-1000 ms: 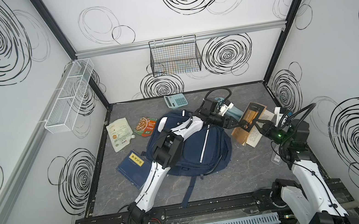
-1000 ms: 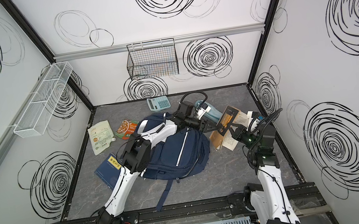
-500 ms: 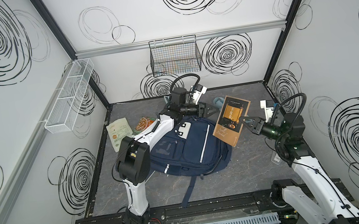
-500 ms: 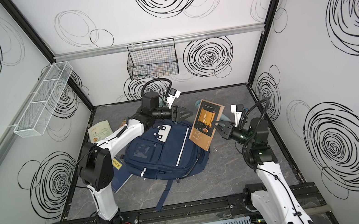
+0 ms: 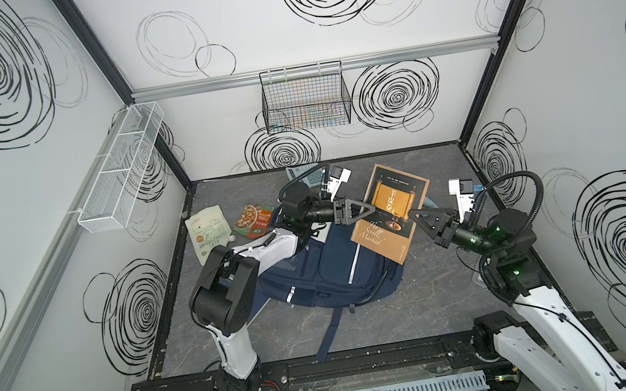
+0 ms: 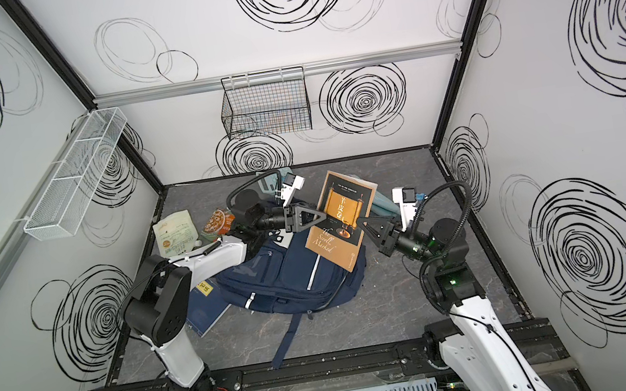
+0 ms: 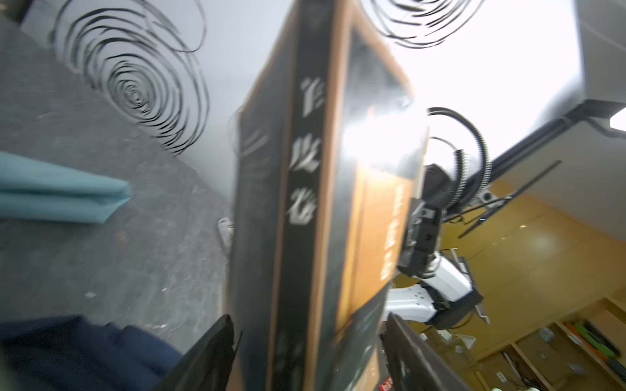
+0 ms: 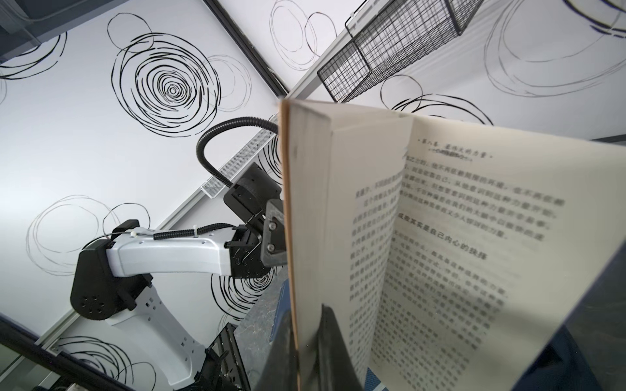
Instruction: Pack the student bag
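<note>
Top views: navy backpack (image 5: 327,274) lay flat on the grey floor, white stripes up, one strap trailing.
The right pincer (image 5: 417,216) was clamped on a book (image 5: 393,209); the left pincer (image 5: 366,209) had its jaws apart astride the spine.

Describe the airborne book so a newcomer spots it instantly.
Start at the central navy student bag. Above its right side, a book is pinched, tilted, by the right arm's fingers. Unlike the blue booklet lying flat beside the bag, it's dark-covered with an orange scroll picture.

The book (image 5: 391,210) hangs over the student bag (image 5: 327,274), between the left hand (image 5: 371,209) and the right hand (image 5: 413,214).
</note>
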{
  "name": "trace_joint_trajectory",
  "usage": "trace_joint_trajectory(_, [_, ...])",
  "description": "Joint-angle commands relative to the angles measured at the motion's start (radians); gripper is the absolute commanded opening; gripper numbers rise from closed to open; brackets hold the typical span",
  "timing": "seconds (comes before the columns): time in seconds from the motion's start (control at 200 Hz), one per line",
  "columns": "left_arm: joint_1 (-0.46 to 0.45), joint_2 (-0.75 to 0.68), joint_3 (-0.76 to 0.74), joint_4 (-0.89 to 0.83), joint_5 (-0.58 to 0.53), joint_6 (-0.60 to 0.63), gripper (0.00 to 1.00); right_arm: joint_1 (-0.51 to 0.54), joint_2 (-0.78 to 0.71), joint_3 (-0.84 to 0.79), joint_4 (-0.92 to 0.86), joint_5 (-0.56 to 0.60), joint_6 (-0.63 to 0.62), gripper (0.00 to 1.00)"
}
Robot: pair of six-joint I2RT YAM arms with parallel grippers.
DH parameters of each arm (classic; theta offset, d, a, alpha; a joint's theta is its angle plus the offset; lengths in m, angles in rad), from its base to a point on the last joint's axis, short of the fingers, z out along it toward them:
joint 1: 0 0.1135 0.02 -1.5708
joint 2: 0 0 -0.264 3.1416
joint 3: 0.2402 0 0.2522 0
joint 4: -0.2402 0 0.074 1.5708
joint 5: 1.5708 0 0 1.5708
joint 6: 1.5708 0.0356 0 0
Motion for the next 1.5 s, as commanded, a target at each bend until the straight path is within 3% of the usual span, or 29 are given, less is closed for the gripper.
trace_joint_trajectory(0.0, [-0.004,0.072,0.005,0.596,0.061,-0.414,0.64,0.008,-0.016,0.009,0.116,-0.021,-0.010,0.00])
trace_joint_trajectory(0.09, [-0.004,0.090,0.010,0.598,0.058,-0.435,0.55,0.010,-0.008,0.015,0.100,-0.014,-0.021,0.00])
trace_joint_trajectory(0.325, [0.002,0.021,-0.026,0.337,0.043,-0.222,0.36,0.009,-0.015,0.020,0.057,0.021,-0.057,0.00])
trace_joint_trajectory(0.415, [0.010,-0.001,-0.031,0.330,0.033,-0.220,0.14,0.008,-0.021,0.035,-0.010,0.084,-0.093,0.00])
trace_joint_trajectory(0.435, [0.012,-0.007,-0.031,0.330,0.028,-0.223,0.09,0.008,-0.022,0.040,-0.033,0.108,-0.102,0.07])
trace_joint_trajectory(0.465, [0.016,-0.021,-0.033,0.333,0.022,-0.227,0.00,0.008,-0.023,0.048,-0.066,0.142,-0.117,0.30])
trace_joint_trajectory(0.5, [0.021,-0.044,-0.037,0.333,0.012,-0.228,0.00,0.008,-0.026,0.055,-0.100,0.184,-0.134,0.59])
trace_joint_trajectory(0.525, [0.025,-0.063,-0.040,0.329,0.004,-0.228,0.00,0.007,-0.028,0.058,-0.117,0.206,-0.142,0.74])
trace_joint_trajectory(0.57, [0.034,-0.098,-0.045,0.316,-0.008,-0.224,0.00,0.007,-0.032,0.061,-0.135,0.234,-0.154,0.88])
trace_joint_trajectory(0.64, [0.046,-0.155,-0.059,0.281,-0.030,-0.209,0.00,0.005,-0.033,0.058,-0.126,0.235,-0.155,1.00])
trace_joint_trajectory(0.896, [0.027,-0.335,-0.080,-0.183,-0.094,0.151,0.00,0.054,0.003,0.018,0.145,0.064,-0.035,1.00])
trace_joint_trajectory(1.036, [0.009,-0.336,-0.093,-0.138,-0.088,0.109,0.00,0.146,0.018,0.038,0.224,0.000,-0.039,1.00])
trace_joint_trajectory(1.151, [-0.008,-0.335,-0.099,-0.069,-0.078,0.053,0.00,0.213,0.015,0.046,0.224,0.033,-0.065,1.00])
trace_joint_trajectory(1.326, [-0.024,-0.353,-0.121,0.053,-0.064,-0.042,0.00,0.223,0.032,0.038,0.199,0.059,-0.069,0.99])
trace_joint_trajectory(1.496, [-0.034,-0.389,-0.139,0.042,-0.063,-0.040,0.00,0.225,0.027,0.027,0.231,0.050,-0.053,0.88])
